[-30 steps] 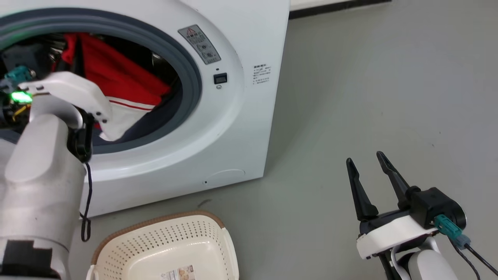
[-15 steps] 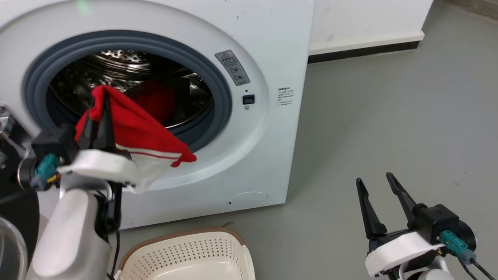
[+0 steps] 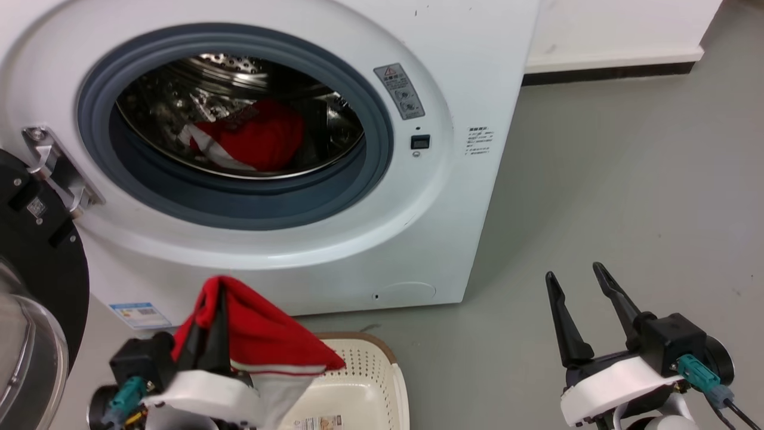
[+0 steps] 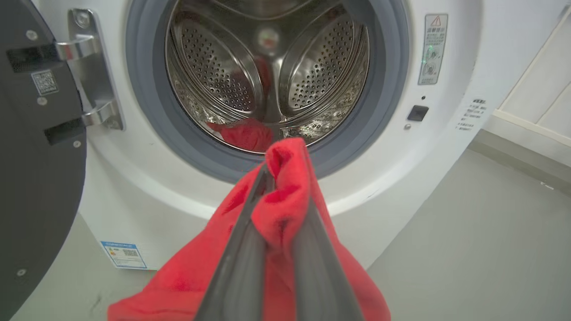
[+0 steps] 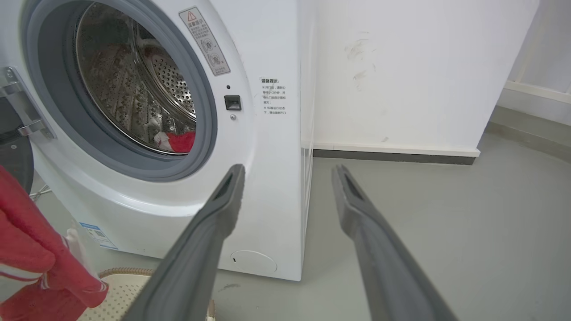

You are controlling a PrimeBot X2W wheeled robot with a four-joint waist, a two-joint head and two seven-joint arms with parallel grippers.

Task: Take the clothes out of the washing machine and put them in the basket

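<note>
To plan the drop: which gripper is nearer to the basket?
Left. The left gripper, shut on the red jersey, hangs at the left side of the basket; the right gripper, open, is well off to its right.

A bare laundry corner: white front-loading washing machine (image 3: 418, 227), grey floor (image 3: 627, 197), plain white wall (image 5: 401, 67).

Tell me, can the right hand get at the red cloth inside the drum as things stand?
Probably yes. The right hand is open and empty, the door is swung aside, and nothing blocks the porthole before the red cloth. The left hand holds its red garment low by the basket, off that path.
</note>
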